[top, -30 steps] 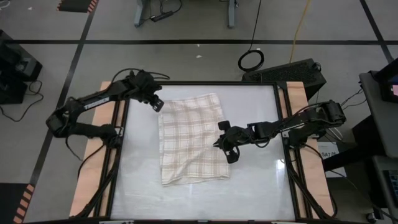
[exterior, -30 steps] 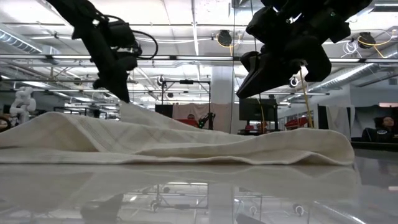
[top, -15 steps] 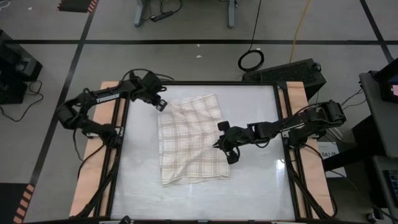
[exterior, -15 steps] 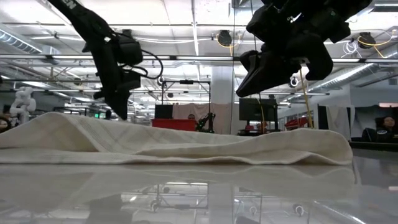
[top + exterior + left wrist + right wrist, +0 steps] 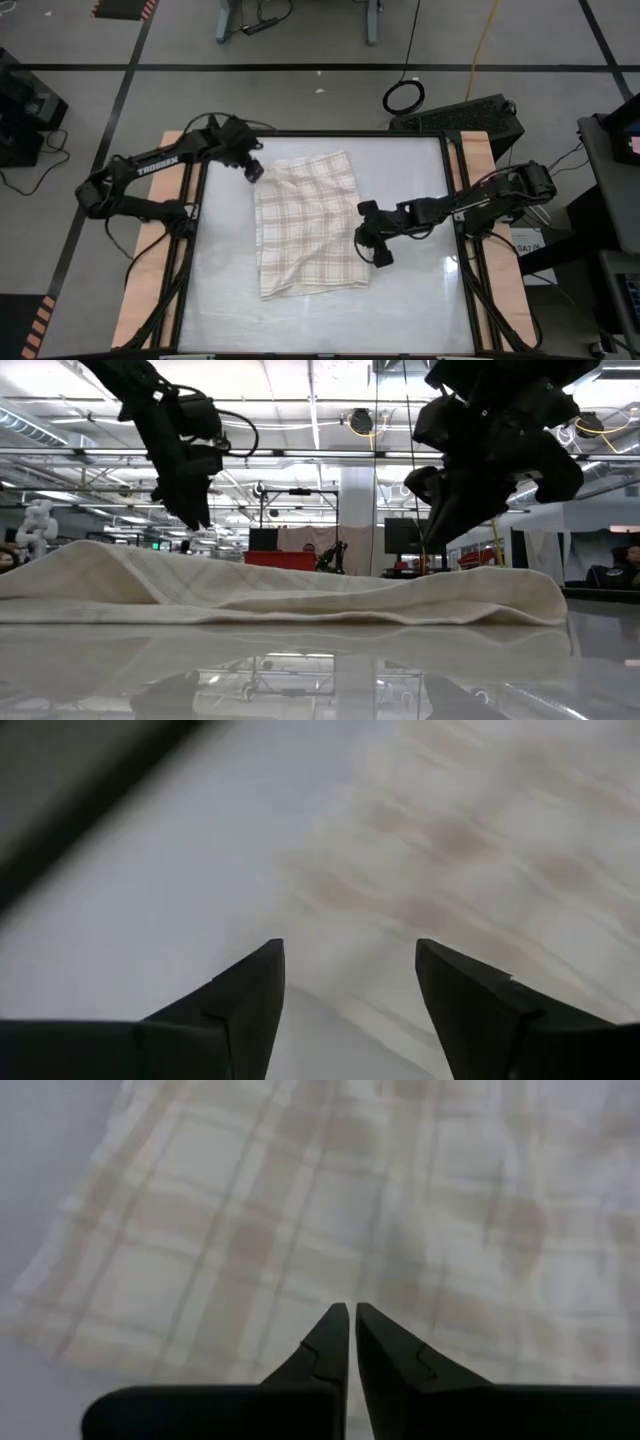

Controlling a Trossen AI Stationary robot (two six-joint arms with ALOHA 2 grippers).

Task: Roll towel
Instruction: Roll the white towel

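Observation:
The towel (image 5: 308, 225), cream with a beige plaid check, lies spread and slightly rumpled on the white table, its long sides running from far to near. In the low view the towel (image 5: 280, 585) is a low mound. My left gripper (image 5: 253, 172) hangs open just above the towel's far left corner (image 5: 420, 870), and nothing sits between its fingers (image 5: 262, 982). My right gripper (image 5: 366, 238) is shut and slants down over the towel's right edge (image 5: 300, 1210), clear of the cloth (image 5: 432, 542).
A dark frame (image 5: 452, 200) rims the glossy white tabletop (image 5: 410, 300), with wooden boards outside it on both sides. Bare table lies to the right of the towel and near the front edge. Beyond the far edge, on the floor, a cable coil (image 5: 404, 97) lies.
My left gripper has let go of the towel's far left corner, which it held raised; that corner has dropped back flat onto the table, and the gripper now hangs open above it. My right gripper has tipped more steeply downward over the towel's right edge, still shut.

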